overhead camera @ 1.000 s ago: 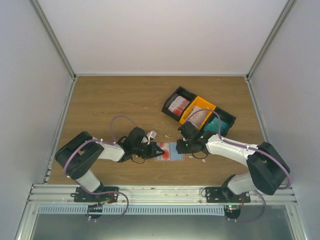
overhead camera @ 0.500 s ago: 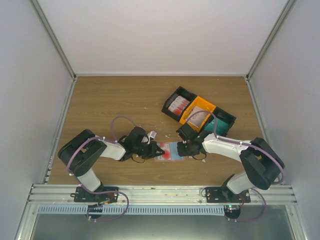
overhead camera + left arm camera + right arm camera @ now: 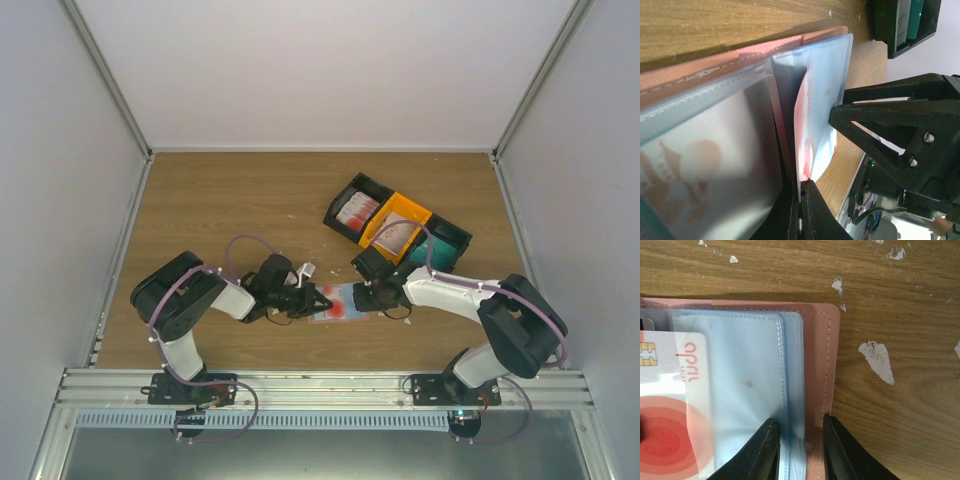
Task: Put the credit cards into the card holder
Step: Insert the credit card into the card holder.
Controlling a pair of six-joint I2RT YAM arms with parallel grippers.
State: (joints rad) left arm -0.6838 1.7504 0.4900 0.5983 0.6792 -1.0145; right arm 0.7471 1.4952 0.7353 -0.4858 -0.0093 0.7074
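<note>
As the thin, slick credit card (image 3: 675, 390) flexes, left tool (image 3: 801, 200) clamps its edge; right tool (image 3: 799, 440), parted, pins the card holder (image 3: 817, 340).

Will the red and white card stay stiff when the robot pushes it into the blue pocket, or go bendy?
Probably bendy but springy: the red-and-white card curves where the left end effector pinches its edge. It looks thin, so it is likely very light. The pale blue sleeve of the card holder looks thin and soft, so it may buckle first.
</note>
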